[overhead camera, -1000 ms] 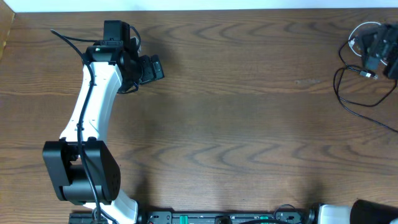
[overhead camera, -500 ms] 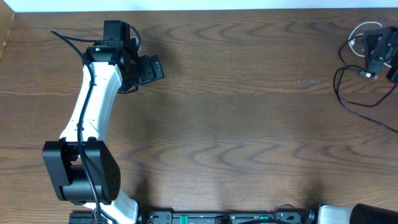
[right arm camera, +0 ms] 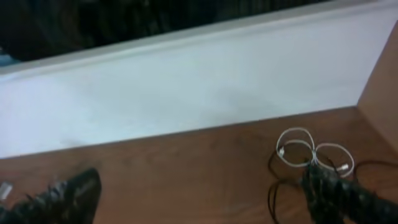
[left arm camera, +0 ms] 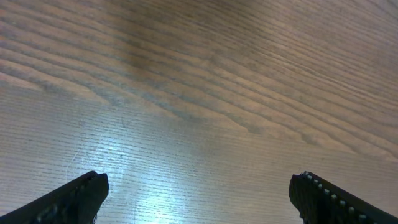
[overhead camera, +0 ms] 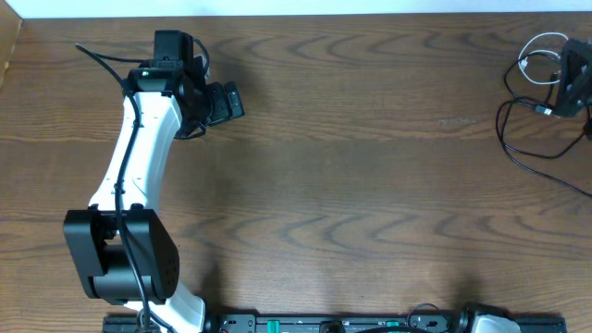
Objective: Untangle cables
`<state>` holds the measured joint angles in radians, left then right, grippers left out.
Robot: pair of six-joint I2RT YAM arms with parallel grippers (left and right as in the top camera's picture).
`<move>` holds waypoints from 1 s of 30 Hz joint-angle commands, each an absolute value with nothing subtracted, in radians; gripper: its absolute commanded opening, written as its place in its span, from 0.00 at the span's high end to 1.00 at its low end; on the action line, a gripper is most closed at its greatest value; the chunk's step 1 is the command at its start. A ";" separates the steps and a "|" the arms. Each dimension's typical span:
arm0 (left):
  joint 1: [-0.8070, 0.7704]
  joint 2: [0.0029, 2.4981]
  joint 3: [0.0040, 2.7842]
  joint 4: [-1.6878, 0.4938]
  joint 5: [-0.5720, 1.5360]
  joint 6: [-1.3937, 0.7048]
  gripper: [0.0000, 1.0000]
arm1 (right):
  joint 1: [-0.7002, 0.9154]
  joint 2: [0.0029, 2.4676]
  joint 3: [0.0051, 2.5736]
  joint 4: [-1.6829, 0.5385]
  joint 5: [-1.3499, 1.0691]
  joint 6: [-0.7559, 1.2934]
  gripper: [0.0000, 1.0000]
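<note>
Finds the right pincer (right arm camera: 202, 199) shifted a little toward the right edge over the last second, jaws spread wide and empty, poised over the white cable (overhead camera: 541, 46) looped at the back right corner of the tabletop (overhead camera: 370, 185) and the black cable (overhead camera: 518, 153) trailing just in front. Reads as an approach only, with nothing gripped or separated yet. Leaves the left pincer (left arm camera: 199, 205) released over bare wood well apart at far left; shows no container anywhere.

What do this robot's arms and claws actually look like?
The left arm is a slim white shell between boxy black joints, with a black cable running along it. The left gripper and the right gripper are black, each with two fingers; the left one's fingertips have fine ridges.
</note>
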<state>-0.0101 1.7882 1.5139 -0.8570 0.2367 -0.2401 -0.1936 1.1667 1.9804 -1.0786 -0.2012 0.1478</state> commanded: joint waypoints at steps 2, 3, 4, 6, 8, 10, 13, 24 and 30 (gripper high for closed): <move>-0.009 1.790 1.509 -0.860 0.230 -0.245 0.02 | -0.188 1.019 1.673 -0.883 -0.197 0.161 0.01; -0.009 1.790 1.509 -0.860 0.230 -0.245 0.02 | -0.187 0.982 1.596 -0.826 -0.197 0.161 0.01; -0.009 1.790 1.509 -0.860 0.230 -0.245 0.02 | -0.188 0.950 1.529 -0.774 -0.197 0.161 0.01; -0.009 1.790 1.509 -0.860 0.230 -0.245 0.02 | -0.188 0.867 1.358 -0.643 -0.197 0.160 0.01; -0.009 1.790 1.509 -0.860 0.230 -0.245 0.02 | -0.188 0.801 1.223 -0.540 -0.196 0.160 0.01; -0.009 1.790 1.509 -0.860 0.230 -0.245 0.02 | -0.187 0.728 1.076 -0.428 -0.192 0.160 0.01; -0.009 1.790 1.509 -0.860 0.230 -0.245 0.02 | -0.180 0.614 0.850 -0.244 -0.192 0.161 0.01; -0.009 1.790 1.509 -0.860 0.230 -0.245 0.02 | -0.081 0.285 0.290 0.134 -0.010 0.245 0.01; -0.009 1.790 1.509 -0.860 0.230 -0.245 0.02 | -0.046 0.175 0.131 0.158 0.080 0.319 0.01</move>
<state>-0.0101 1.7882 1.5135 -0.8570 0.2363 -0.2401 -0.0628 0.2260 0.1917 0.1482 0.0025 0.2638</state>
